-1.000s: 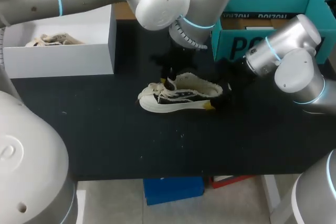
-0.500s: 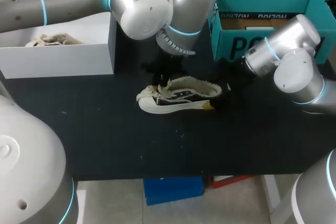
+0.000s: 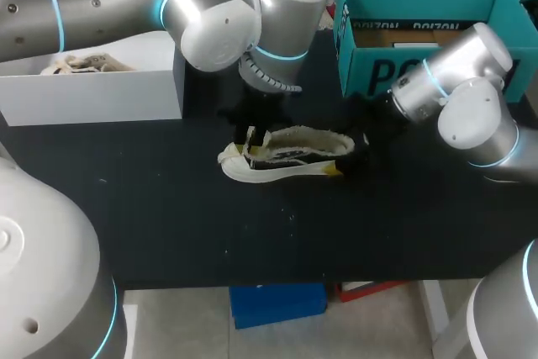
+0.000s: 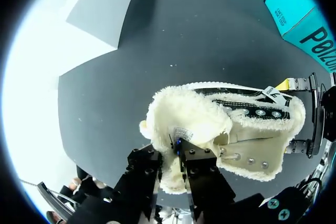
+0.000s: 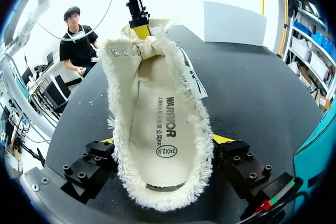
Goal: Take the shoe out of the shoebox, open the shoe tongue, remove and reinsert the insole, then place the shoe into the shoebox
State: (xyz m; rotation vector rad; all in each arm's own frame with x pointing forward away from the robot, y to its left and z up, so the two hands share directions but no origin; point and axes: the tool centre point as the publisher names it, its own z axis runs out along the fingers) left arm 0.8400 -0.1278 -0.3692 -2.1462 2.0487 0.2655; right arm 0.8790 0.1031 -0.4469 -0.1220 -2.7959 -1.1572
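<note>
1. The shoe (image 3: 286,155) stands upright just above the middle of the head view, on the black table (image 3: 168,224), toe toward the left of the frame and heel toward the right.
2. My left arm (image 3: 126,2) comes in from the upper left and bends down over the toe half of the shoe.
3. My left gripper (image 4: 176,153) is clenched on the fleecy tongue (image 4: 191,116): its edge is pinched between my two dark fingers, and the tongue is folded back from the shoe's opening.
4. My right arm (image 3: 471,98) enters from the right edge of the frame and reaches to the heel.
5. My right gripper (image 5: 165,142) grasps the shoe at the heel, one yellow tip pressed against each side.
6. Past those fingers the shoe's mouth gapes wide, and the pale insole (image 5: 160,114) lies flat inside it.
7. The teal shoebox (image 3: 420,60) stands open at the upper right, behind my right arm and apart from the shoe.
8. A white box (image 3: 101,94) sits at the upper left with another shoe (image 3: 80,63) in it.
</note>
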